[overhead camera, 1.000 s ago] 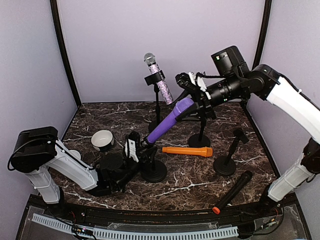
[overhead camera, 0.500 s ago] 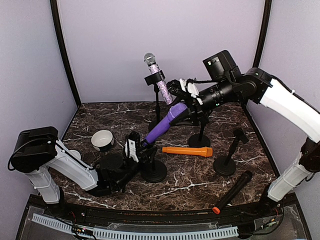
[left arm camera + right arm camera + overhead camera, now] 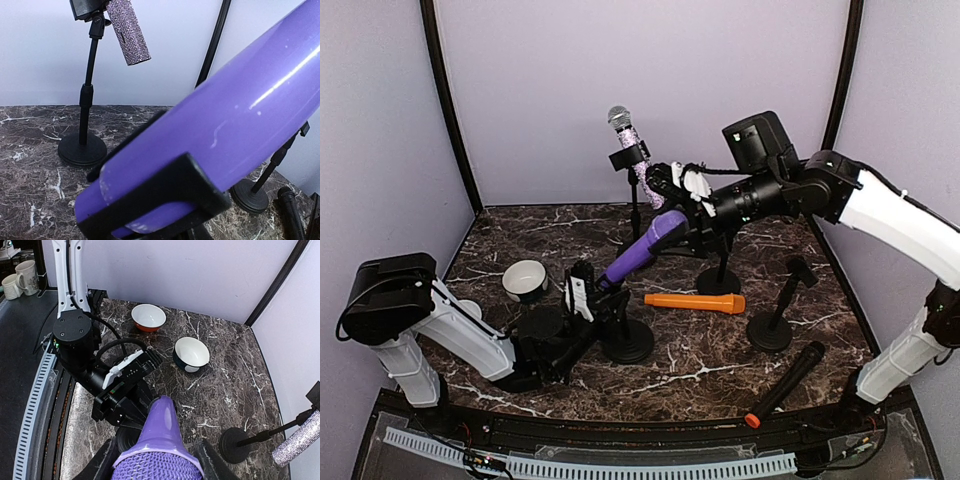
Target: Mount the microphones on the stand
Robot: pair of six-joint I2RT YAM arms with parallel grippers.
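The purple microphone [image 3: 635, 255] slants up to the right, its tail end seated in the black clip [image 3: 200, 187] of the near stand [image 3: 627, 342]. My right gripper [image 3: 672, 212] is shut on its mesh head; in the right wrist view its fingers [image 3: 100, 462] flank the head [image 3: 155, 465]. My left gripper [image 3: 598, 300] is low at that stand, closed on its pole just under the clip. The glittery lilac microphone [image 3: 638, 160] sits clipped in the back stand. The orange microphone [image 3: 695, 302] and the black one with the orange end [image 3: 785, 385] lie on the table.
Two empty stands are at the right [image 3: 772, 330] and behind the orange microphone [image 3: 718, 280]. A white bowl [image 3: 525, 280] sits at the left; the right wrist view shows it [image 3: 191, 352] and a red-sided bowl [image 3: 148, 317]. Purple walls enclose the marble table.
My right gripper has moved left and down with the purple microphone's head. The microphone has shifted left and its tail has slid further into the clip. My left gripper nudged slightly left.
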